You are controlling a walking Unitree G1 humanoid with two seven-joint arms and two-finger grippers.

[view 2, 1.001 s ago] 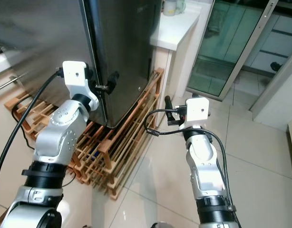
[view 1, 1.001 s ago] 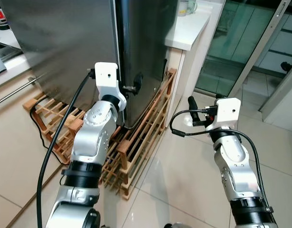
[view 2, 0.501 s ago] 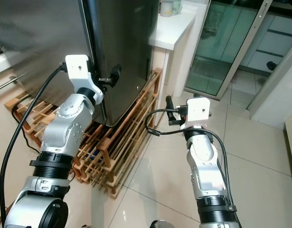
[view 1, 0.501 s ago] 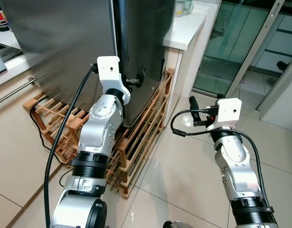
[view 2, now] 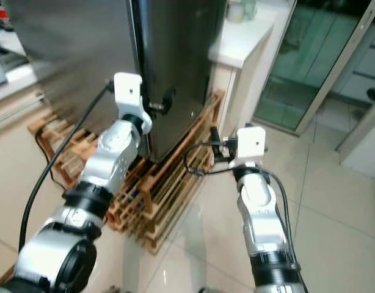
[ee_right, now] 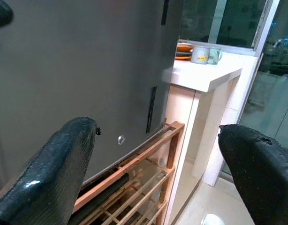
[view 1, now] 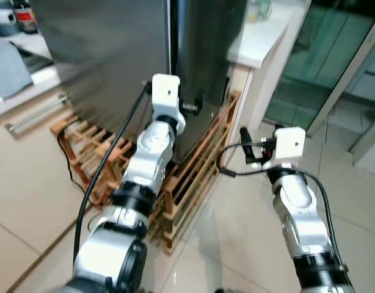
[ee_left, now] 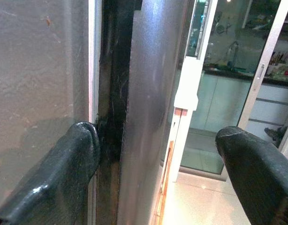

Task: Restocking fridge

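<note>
Fridge (view 1: 108, 55) standing at centre-left of the eye views, steel-fronted, door closed, raised on a wooden rack (view 1: 193, 177) on the tiled floor (view 1: 236, 244). White counter (view 1: 261, 43) just beside the fridge on its right, carrying mugs (ee_right: 205, 55). Glass sliding door (view 1: 322, 67) beyond the counter.

Left gripper (view 1: 198, 104) raised against the front corner of the fridge, at the dark seam (ee_left: 113, 108) between door and side panel. Fingers spread wide apart; one finger (ee_left: 64, 173) touching or just beside the seam, the other clear of the fridge on the door side. Nothing held.

Right gripper (view 1: 247, 146) held out low, to the right of the rack and near the base of the counter, pointed toward the door of the fridge. Fingers (ee_right: 55, 173) wide apart, nothing between them, well apart from the fridge.

Black cable (view 1: 102, 177) running down along the left arm.
</note>
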